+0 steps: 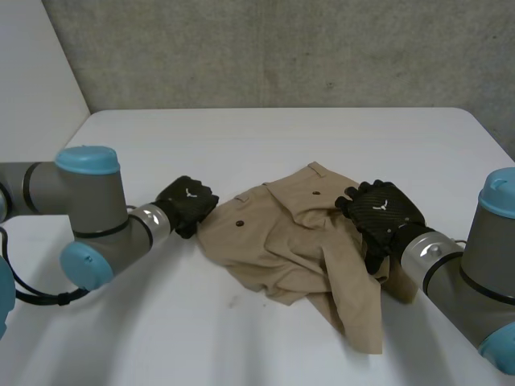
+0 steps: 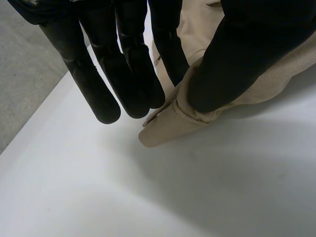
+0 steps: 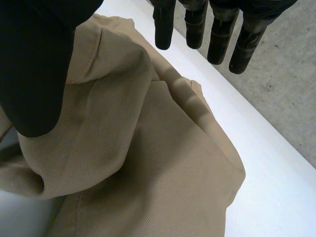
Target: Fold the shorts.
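Shorts [image 1: 282, 241]: tan, crumpled on the white surface [image 1: 241, 145], centre-right; long axis far-left to near-right.
Right hand [image 1: 382, 213]: palm down over the right edge; fingers [image 3: 219, 34] straight, spread, gripping nothing.
Left hand [image 1: 187, 205]: at the left corner; thumb and straight fingers seemingly pinch it.

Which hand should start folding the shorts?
Probably the left hand: thumb and fingers pinch the shorts at an edge, down at the table. The right hand lies open over bunched cloth.
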`<state>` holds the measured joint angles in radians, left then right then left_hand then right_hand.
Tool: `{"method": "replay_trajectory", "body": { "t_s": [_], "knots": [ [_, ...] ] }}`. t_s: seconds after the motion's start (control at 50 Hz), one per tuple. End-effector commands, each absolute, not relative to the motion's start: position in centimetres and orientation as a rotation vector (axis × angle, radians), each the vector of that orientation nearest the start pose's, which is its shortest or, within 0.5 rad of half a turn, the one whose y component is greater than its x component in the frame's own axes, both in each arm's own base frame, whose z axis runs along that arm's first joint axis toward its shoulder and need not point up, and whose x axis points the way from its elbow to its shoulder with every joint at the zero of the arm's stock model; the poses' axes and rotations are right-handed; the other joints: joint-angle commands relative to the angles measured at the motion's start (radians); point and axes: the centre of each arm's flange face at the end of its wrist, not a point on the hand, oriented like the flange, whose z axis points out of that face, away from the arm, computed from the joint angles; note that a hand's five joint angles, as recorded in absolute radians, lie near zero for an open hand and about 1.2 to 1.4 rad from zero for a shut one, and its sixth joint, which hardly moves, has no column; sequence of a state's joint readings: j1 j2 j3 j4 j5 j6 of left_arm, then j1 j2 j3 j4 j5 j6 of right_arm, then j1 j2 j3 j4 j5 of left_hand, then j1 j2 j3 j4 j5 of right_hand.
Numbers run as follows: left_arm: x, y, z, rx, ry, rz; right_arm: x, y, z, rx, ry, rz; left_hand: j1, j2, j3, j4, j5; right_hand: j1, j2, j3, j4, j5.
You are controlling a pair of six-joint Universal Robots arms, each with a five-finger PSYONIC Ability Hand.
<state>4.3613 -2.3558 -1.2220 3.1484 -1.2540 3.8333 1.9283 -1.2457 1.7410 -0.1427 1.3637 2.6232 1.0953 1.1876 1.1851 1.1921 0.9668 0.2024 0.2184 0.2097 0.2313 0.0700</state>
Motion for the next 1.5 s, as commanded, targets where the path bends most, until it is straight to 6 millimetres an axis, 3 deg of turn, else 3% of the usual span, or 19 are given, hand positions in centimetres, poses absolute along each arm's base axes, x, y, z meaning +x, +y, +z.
{"method": "replay_trajectory", "body": {
  "t_s": [0.02, 0.12, 0.22, 0.3, 0.4, 0.48, 0.58, 0.6, 0.64, 0.66, 0.72, 0.74, 0.8, 0.96, 1.04, 1.1, 1.22, 1.36, 1.5],
  "knots": [
    [-27.6, -35.6, 13.5, 1.354, 2.153, -1.770, 25.3, -24.7, 17.1, -1.226, 2.186, -1.761, 0.301, 0.209, 0.211, 0.204, 0.255, -0.028, -0.044, -0.035, -0.057, -0.070],
    [-25.9, -38.1, 17.5, 0.978, 2.116, -1.972, 25.3, -24.7, 17.1, -1.227, 2.185, -1.764, 0.301, 0.209, 0.211, 0.204, 0.255, -0.028, -0.044, -0.035, -0.057, -0.070],
    [-22.1, -40.4, 26.4, 0.489, 1.893, -2.323, 25.5, -24.5, 17.1, -1.231, 2.180, -1.762, 0.301, 0.209, 0.211, 0.204, 0.255, -0.028, -0.044, -0.035, -0.057, -0.070],
    [-20.4, -40.6, 31.2, 0.323, 1.702, -2.464, 25.5, -24.5, 17.2, -1.230, 2.180, -1.763, 0.301, 0.209, 0.211, 0.204, 0.255, -0.028, -0.044, -0.035, -0.057, -0.070],
    [-21.7, -38.2, 36.6, 0.265, 1.482, -2.672, 25.4, -24.6, 17.2, -1.226, 2.184, -1.765, 0.301, 0.209, 0.211, 0.204, 0.255, -0.028, -0.044, -0.035, -0.057, -0.070],
    [-25.0, -35.1, 38.8, 0.319, 1.440, -2.831, 25.1, -24.8, 17.3, -1.215, 2.196, -1.777, 0.301, 0.209, 0.211, 0.204, 0.255, -0.028, -0.044, -0.035, -0.057, -0.070],
    [-30.0, -32.5, 36.1, 0.578, 1.546, -2.904, 25.1, -24.9, 17.5, -1.211, 2.196, -1.787, 0.301, 0.209, 0.211, 0.204, 0.255, -0.028, -0.044, -0.035, -0.057, -0.070],
    [-32.8, -31.2, 33.5, 0.733, 1.628, -2.908, 25.1, -24.9, 17.5, -1.211, 2.195, -1.789, 0.301, 0.209, 0.211, 0.204, 0.255, -0.028, -0.044, -0.035, -0.057, -0.070],
    [-34.7, -30.3, 31.4, 0.849, 1.688, -2.899, 25.1, -24.9, 17.6, -1.210, 2.196, -1.792, 0.301, 0.209, 0.211, 0.204, 0.255, -0.028, -0.044, -0.035, -0.057, -0.070],
    [-36.8, -29.1, 28.8, 0.979, 1.766, -2.874, 25.1, -24.9, 17.6, -1.209, 2.196, -1.795, 0.301, 0.209, 0.211, 0.204, 0.255, -0.028, -0.044, -0.035, -0.057, -0.070],
    [-39.3, -27.3, 25.0, 1.146, 1.874, -2.820, 25.0, -25.0, 18.0, -1.201, 2.193, -1.816, 0.301, 0.209, 0.211, 0.204, 0.255, -0.028, -0.044, -0.035, -0.057, -0.070],
    [-40.6, -26.1, 22.4, 1.257, 1.944, -2.770, 24.9, -25.1, 18.1, -1.197, 2.194, -1.824, 0.301, 0.209, 0.211, 0.204, 0.255, -0.028, -0.044, -0.035, -0.057, -0.070],
    [-42.3, -24.1, 18.1, 1.443, 2.057, -2.676, 24.3, -25.8, 18.4, -1.166, 2.223, -1.852, 0.301, 0.209, 0.211, 0.204, 0.255, -0.028, -0.044, -0.035, -0.057, -0.070],
    [-44.8, -18.7, 12.1, 1.838, 2.193, -2.495, 21.8, -28.2, 19.5, -1.018, 2.382, -1.992, 0.301, 0.209, 0.211, 0.204, 0.255, -0.028, -0.044, -0.035, -0.057, -0.070],
    [-44.9, -17.6, 11.6, 1.919, 2.208, -2.454, 21.2, -28.8, 19.7, -0.982, 2.407, -2.029, 0.246, 0.154, 0.156, 0.149, 0.200, -0.028, -0.044, -0.035, -0.057, -0.070],
    [-44.9, -17.6, 12.1, 1.901, 2.196, -2.465, 21.1, -28.9, 19.8, -0.981, 2.406, -2.034, -0.123, -0.216, -0.213, -0.220, -0.169, -0.028, -0.044, -0.035, -0.057, -0.070],
    [-43.5, -20.2, 15.8, 1.623, 2.151, -2.551, 21.4, -28.9, 20.0, -1.000, 2.370, -2.033, -0.374, -0.466, -0.464, -0.471, -0.420, -0.028, -0.044, -0.035, -0.057, -0.070],
    [-37.1, -24.3, 19.9, 1.174, 2.231, -2.416, 22.7, -27.3, 19.8, -1.156, 2.216, -1.911, -0.500, -0.592, -0.590, -0.597, -0.546, -0.028, -0.044, -0.035, -0.057, -0.070],
    [-30.7, -23.9, 20.0, 1.021, 2.429, -2.084, 24.0, -23.2, 19.6, -1.339, 2.071, -1.562, -0.465, -0.557, -0.555, -0.562, -0.511, -0.028, -0.044, -0.035, -0.057, -0.070]
  ]
}}
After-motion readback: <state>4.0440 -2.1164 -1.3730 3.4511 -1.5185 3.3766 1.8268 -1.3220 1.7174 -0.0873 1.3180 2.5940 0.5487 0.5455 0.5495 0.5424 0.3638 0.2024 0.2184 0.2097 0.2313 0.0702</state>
